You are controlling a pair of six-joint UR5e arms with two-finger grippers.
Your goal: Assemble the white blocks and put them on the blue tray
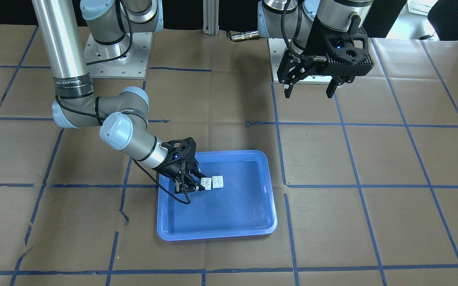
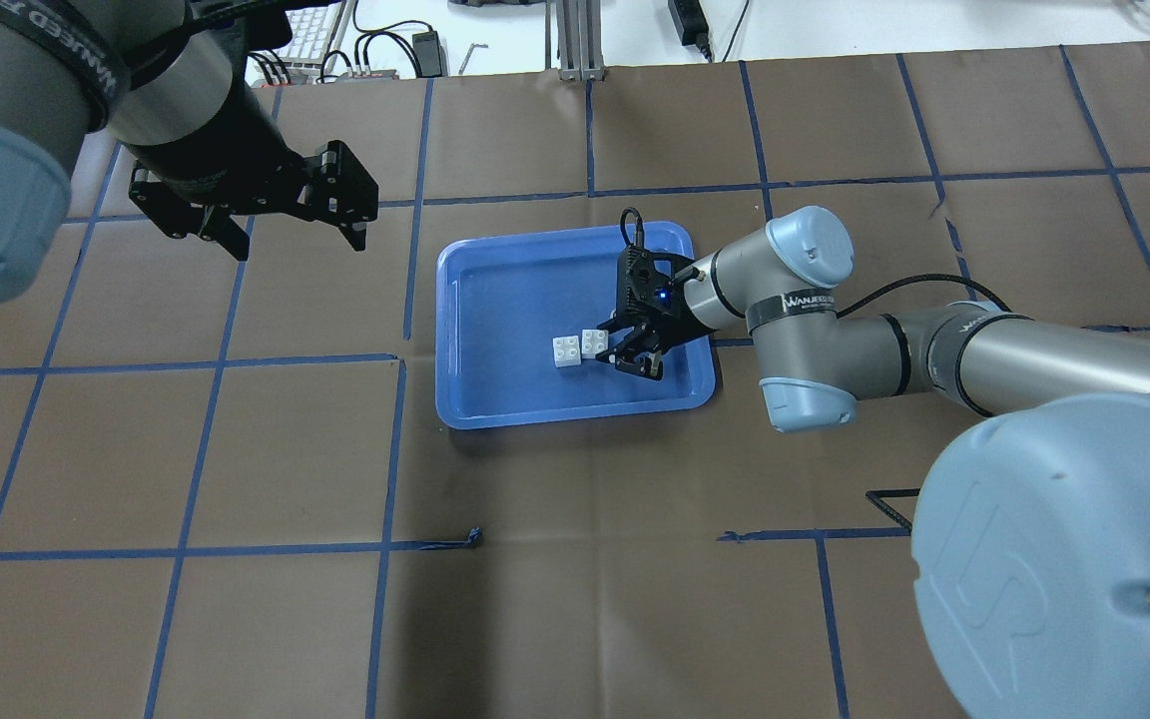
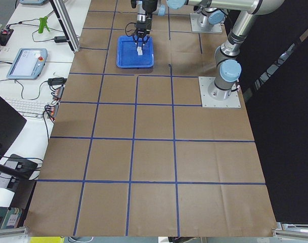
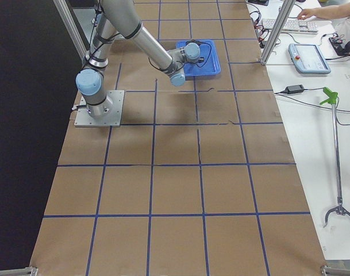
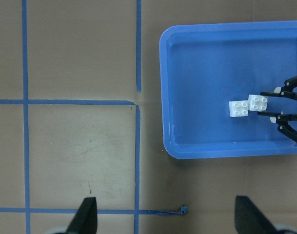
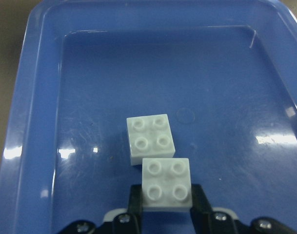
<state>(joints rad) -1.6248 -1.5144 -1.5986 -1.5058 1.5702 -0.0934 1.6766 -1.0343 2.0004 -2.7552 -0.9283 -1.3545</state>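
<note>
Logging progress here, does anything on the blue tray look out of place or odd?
The small white studded plastic block in the right end effector sits beside the other white block on the large blue plastic tray, not stacked. Nothing looks spilled or damaged.

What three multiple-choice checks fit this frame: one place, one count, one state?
1. Where do the white blocks lie?
A. on the table outside any tray
B. on an arm's base plate
C. in the blue tray

2. How many studs top each block?
A. two
B. four
C. six

3. What state is the left tool in?
A. open, empty
B. shut on a block
C. shut, empty

Answers:
1 C, both sit on the tray floor in the right wrist view.
2 B, four round studs show on each.
3 A, its fingers stand apart with nothing between them.
</note>
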